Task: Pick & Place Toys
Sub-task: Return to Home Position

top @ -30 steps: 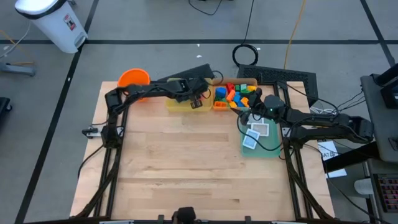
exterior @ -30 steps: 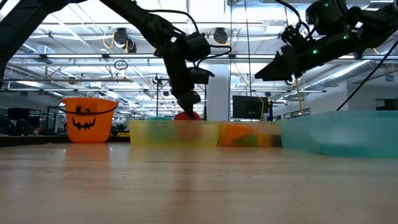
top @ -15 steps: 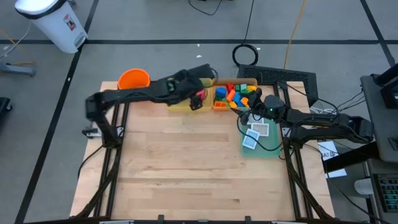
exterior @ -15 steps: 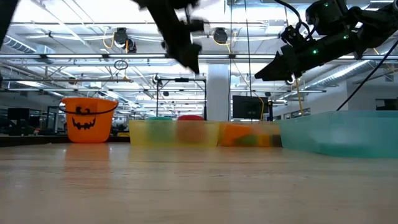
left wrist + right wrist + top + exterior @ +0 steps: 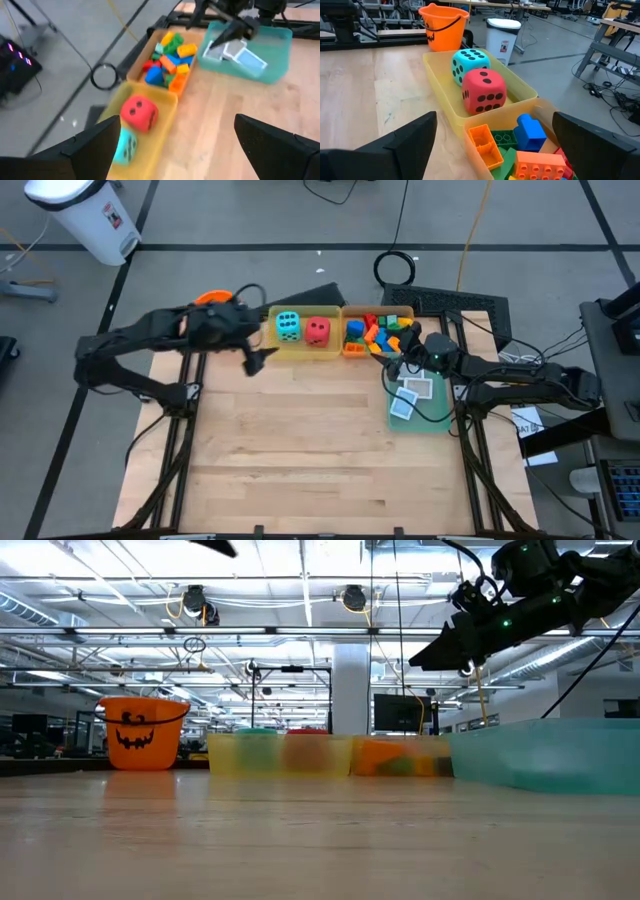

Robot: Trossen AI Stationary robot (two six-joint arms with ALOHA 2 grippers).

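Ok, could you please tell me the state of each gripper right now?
Left gripper: jaws open, holding nothing.
Right gripper: jaws open, holding nothing, over the green tray.

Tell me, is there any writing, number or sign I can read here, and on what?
No readable words anywhere.
Orange bucket: black pumpkin face, no letters.
Cyan die and red die: black dots only.
White bin: red label, too small to read.
White-framed pieces in the green tray: no writing seen.
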